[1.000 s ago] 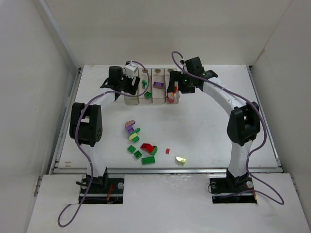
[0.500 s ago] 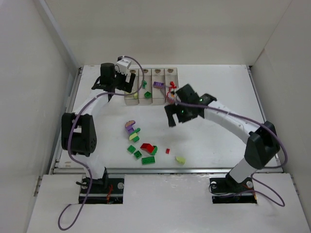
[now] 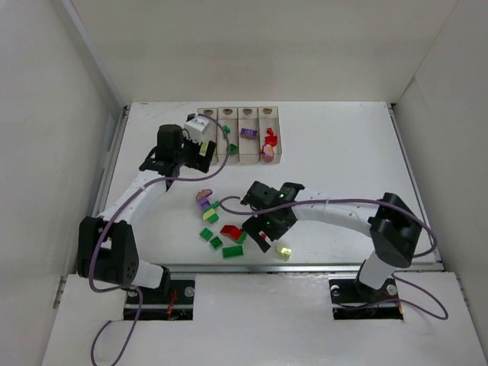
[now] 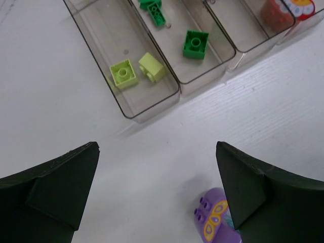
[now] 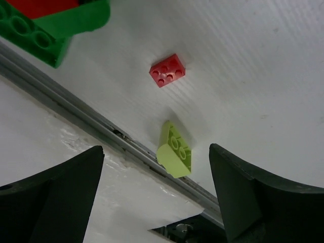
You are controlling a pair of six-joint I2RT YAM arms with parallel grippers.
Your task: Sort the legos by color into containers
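Pick-up step. Right gripper [image 5: 156,152] hangs low over table [image 5: 263,76], jaws spread wide, nothing held. Yellow-green brick [image 5: 174,150] lies between its fingers, against edge rail [image 5: 76,104]; small red brick [image 5: 167,70] just beyond. Left gripper [image 4: 157,147] is likewise wide and empty, near containers [image 4: 152,105], whose end box holds two yellow-green pieces. Next move, likely: descend, centre, close on brick, clearing rail.

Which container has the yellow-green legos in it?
The end container, farthest from the red pieces; two yellow-green legos lie in it.
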